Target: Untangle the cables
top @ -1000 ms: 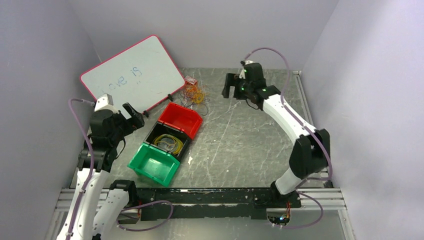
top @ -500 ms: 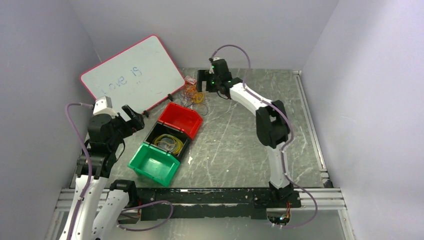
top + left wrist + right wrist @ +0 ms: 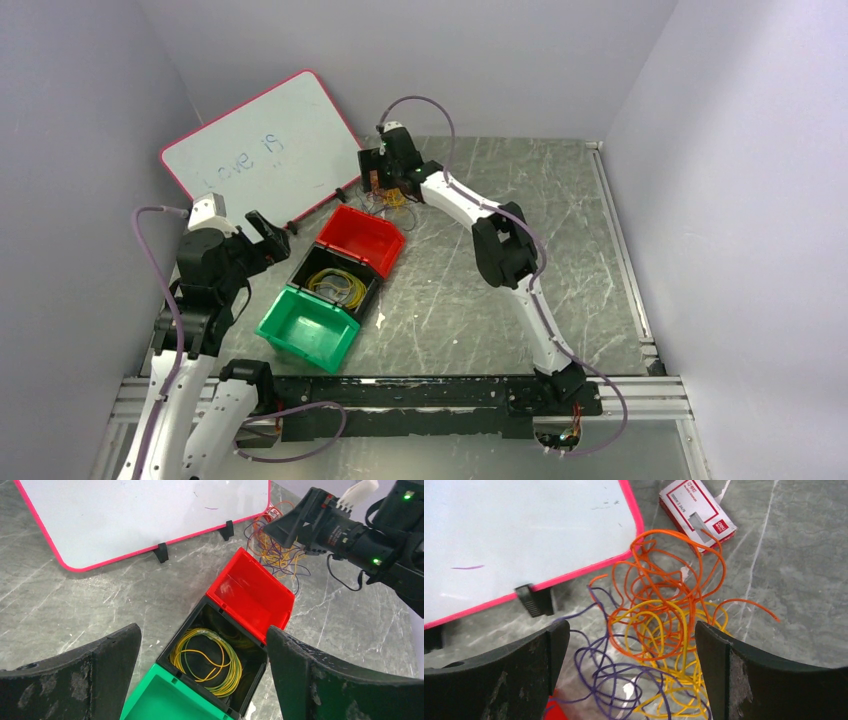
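The cables (image 3: 654,640) showed as orange, yellow and purple loops, the orange brightest; the small card box (image 3: 696,512) was white with red borders and a red corner patch. The whiteboard (image 3: 265,150) was white with a pink-red rim, black feet and faint blue writing; the red bin (image 3: 362,238), the black bin (image 3: 192,625) with a yellow-and-green coil (image 3: 207,660) in it, and the green bin (image 3: 308,328) were each one plain colour. The table (image 3: 450,300) was grey, marbled with pale streaks; walls (image 3: 450,60) were pale lilac
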